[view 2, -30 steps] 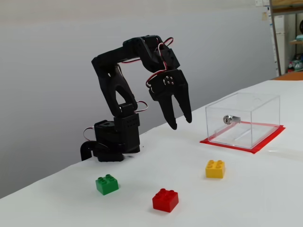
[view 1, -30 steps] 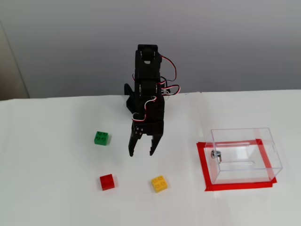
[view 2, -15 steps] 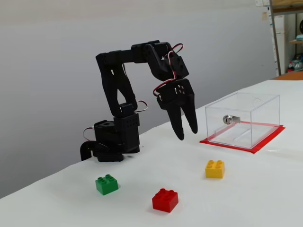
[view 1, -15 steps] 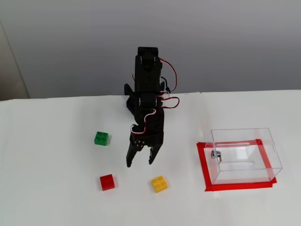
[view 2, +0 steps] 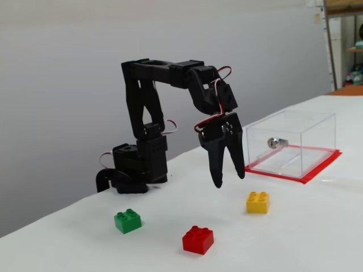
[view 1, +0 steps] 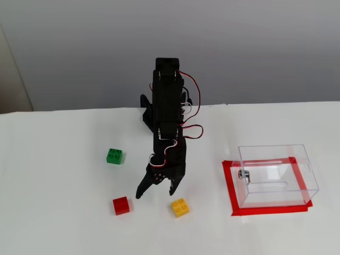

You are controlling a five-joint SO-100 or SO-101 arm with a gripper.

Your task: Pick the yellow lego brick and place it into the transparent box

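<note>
Gripper (view 1: 156, 193), jaws spread and empty, has dropped nearer the table's front edge, now just behind the yellow lego brick (view 1: 180, 207); grasp not yet made.

I see a white table (view 1: 64, 175) against a plain grey wall (view 1: 255, 48), even diffuse light, and shelving (view 2: 343, 42) at far right in a fixed view.

— How many small square plastic studded bricks lie on the white table?

— Three: one yellow lego brick (view 1: 180, 207) (view 2: 257, 202) at lower centre, one red brick (view 1: 121, 205) (view 2: 198, 239), one green brick (view 1: 114, 156) (view 2: 128, 221).

— And boxes?

— One transparent box (view 1: 276, 175) (view 2: 292, 143), clear plastic, rectangular, on one red tape rectangle (view 1: 230, 187) at right.
</note>
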